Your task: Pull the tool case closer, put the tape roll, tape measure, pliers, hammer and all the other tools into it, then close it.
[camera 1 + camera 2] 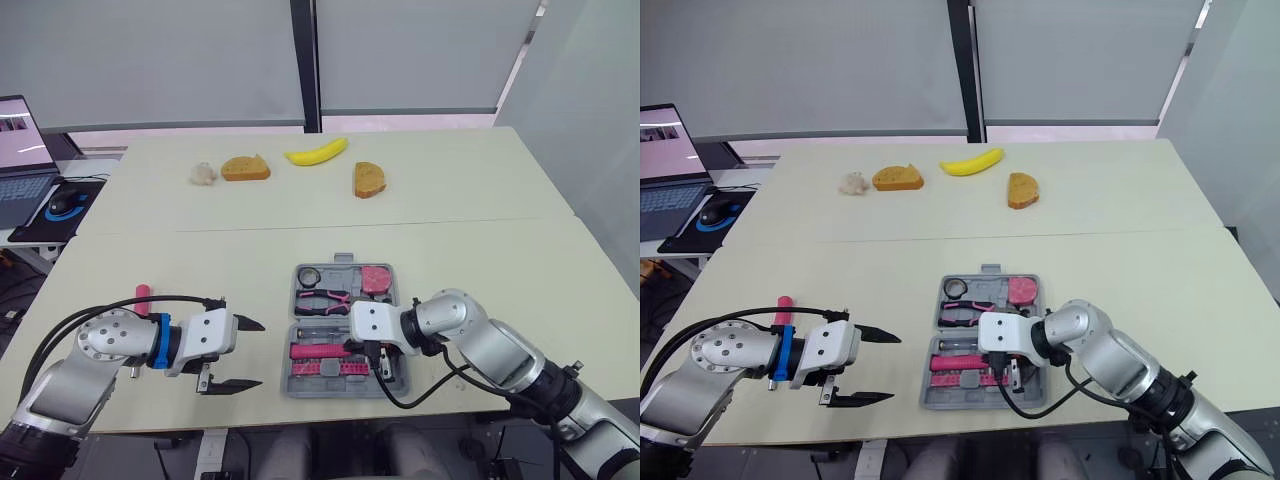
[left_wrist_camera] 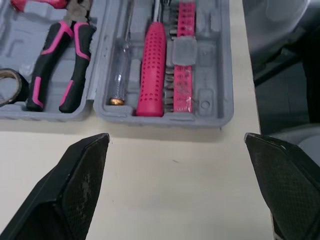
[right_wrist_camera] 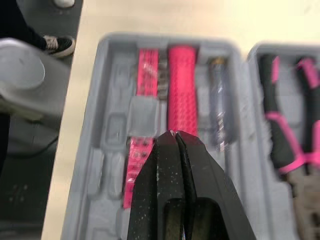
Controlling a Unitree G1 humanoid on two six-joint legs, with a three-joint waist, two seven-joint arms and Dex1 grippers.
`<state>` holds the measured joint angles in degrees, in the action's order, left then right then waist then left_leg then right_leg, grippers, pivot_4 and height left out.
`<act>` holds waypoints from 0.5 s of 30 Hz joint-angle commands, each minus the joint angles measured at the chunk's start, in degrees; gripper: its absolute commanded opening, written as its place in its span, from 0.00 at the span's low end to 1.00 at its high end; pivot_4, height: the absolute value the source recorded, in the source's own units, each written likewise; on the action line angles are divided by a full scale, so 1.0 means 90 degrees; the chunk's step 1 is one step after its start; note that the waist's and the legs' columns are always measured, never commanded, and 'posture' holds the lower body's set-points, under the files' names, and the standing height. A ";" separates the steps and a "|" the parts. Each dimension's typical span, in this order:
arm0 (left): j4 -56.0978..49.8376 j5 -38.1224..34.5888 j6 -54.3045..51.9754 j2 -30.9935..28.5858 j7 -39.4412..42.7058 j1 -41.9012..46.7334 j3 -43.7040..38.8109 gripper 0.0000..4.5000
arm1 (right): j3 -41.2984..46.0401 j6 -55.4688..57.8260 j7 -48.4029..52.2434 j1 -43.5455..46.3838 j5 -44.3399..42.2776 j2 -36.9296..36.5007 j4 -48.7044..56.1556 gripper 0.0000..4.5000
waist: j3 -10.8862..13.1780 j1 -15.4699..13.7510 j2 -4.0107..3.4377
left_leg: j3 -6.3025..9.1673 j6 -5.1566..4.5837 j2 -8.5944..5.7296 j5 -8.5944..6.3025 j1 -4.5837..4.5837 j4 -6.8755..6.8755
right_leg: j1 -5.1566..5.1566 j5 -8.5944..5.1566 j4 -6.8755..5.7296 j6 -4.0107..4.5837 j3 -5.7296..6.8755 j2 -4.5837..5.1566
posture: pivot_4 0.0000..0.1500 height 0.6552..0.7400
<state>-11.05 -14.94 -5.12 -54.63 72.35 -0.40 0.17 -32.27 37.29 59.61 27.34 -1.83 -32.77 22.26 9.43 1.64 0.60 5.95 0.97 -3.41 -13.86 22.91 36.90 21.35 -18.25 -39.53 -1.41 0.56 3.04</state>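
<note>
We see a wide cream table (image 1: pixel 500 230). An open grey plastic tool case (image 1: pixel 330 393) lies flat on it, close to the front edge and right in front of us. Its two halves sit one behind the other, and the fold between them runs from side to side.

Our left gripper (image 1: pixel 261 352) hangs just to the left of the case. Its fingers are spread wide, hold nothing and point at the case's side. Our right gripper (image 3: pixel 175 135) is pressed tight together with nothing in it. It hangs over the near half of the case.

In the far half we see the black and pink pliers (image 1: pixel 325 298), the dark tape roll (image 1: pixel 309 274) and the pink tape measure (image 1: pixel 377 280). In the near half lies a fat pink tool handle (image 2: pixel 151 70), running side to side.

One short pink stick (image 1: pixel 143 292) lies outside the case, on the table behind our left arm. It is well apart from the case, and the left arm is much nearer to it. We think this is the thing to fetch next. The left gripper points away from it, so it would have to swing back and to the left.

The arm hides part of the stick, so we cannot tell what tool it is. We cannot make out a hammer head anywhere. The right arm covers a corner of the near half.
</note>
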 commanded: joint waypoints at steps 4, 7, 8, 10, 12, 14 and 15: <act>0.0250 -0.0763 -0.0293 0.0513 -0.0764 -0.0326 -0.1291 1.00 | 0.1695 0.0371 -0.0358 -0.0863 -0.0515 -0.0762 0.0970 0.00 | 0.0001 -0.0044 0.0003 | 0.0002 0.0000 -0.0003 0.0000 0.0002 0.0000 | -0.0004 0.0000 0.0013 0.0000 0.0002 0.0004 | 1.00 0.95; 0.0606 -0.0794 -0.0349 0.0643 -0.1120 -0.0499 -0.1790 1.00 | 0.2745 0.0318 -0.0484 -0.1621 -0.0749 -0.1177 0.1198 0.00 | 0.0001 -0.0047 0.0005 | 0.0001 0.0000 -0.0004 -0.0001 0.0002 -0.0001 | -0.0006 0.0000 0.0014 0.0000 0.0001 0.0006 | 1.00 0.95; 0.0837 -0.0856 -0.0493 0.0738 -0.1409 -0.0526 -0.2091 1.00 | 0.3355 0.0235 -0.0492 -0.2110 -0.0799 -0.1361 0.1217 0.00 | 0.0001 -0.0056 0.0005 | 0.0001 0.0000 -0.0003 -0.0001 0.0002 -0.0004 | -0.0005 0.0000 0.0014 0.0000 0.0003 0.0006 | 1.00 0.95; 0.1453 -0.0886 -0.0517 0.0979 -0.2119 -0.0496 -0.2752 1.00 | 0.4637 -0.0128 -0.0685 -0.3162 -0.0742 -0.1473 0.0998 0.00 | 0.0001 -0.0113 0.0006 | 0.0002 0.0000 -0.0003 -0.0001 0.0002 -0.0007 | -0.0008 -0.0001 0.0019 0.0000 0.0005 0.0006 | 1.00 0.95; 0.1996 -0.0797 -0.0384 0.1101 -0.2572 -0.0462 -0.3143 1.00 | 0.5384 -0.0778 -0.0915 -0.3806 -0.0717 -0.1325 0.0667 0.00 | -0.0003 -0.0171 0.0015 | 0.0001 -0.0001 -0.0004 -0.0001 0.0001 -0.0007 | -0.0017 -0.0001 0.0030 0.0000 0.0005 0.0006 | 1.00 0.95; 0.2610 -0.0712 -0.0234 0.1177 -0.3010 -0.0414 -0.3480 1.00 | 0.5841 -0.1619 -0.1213 -0.4379 -0.0523 -0.1154 0.0377 0.00 | -0.0008 -0.0155 0.0026 | -0.0003 -0.0001 -0.0002 -0.0001 -0.0003 -0.0005 | -0.0021 0.0000 0.0030 -0.0001 0.0003 0.0005 | 1.00 0.95; 0.2915 -0.0710 -0.0181 0.1195 -0.3216 -0.0388 -0.3667 1.00 | 0.6023 -0.1840 -0.1269 -0.4679 -0.0475 -0.1101 0.0285 0.00 | -0.0008 -0.0153 0.0025 | -0.0008 -0.0001 0.0000 -0.0001 -0.0009 -0.0005 | -0.0023 0.0000 0.0026 -0.0001 0.0000 0.0005 | 1.00 0.95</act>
<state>12.51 -21.42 -8.39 -44.02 46.57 -4.25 -28.93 18.92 25.84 49.50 -13.23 -6.73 -43.22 24.61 9.35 0.27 0.83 5.87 0.96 -3.41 -13.87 22.80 36.85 21.14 -18.25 -39.32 -1.42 0.54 3.10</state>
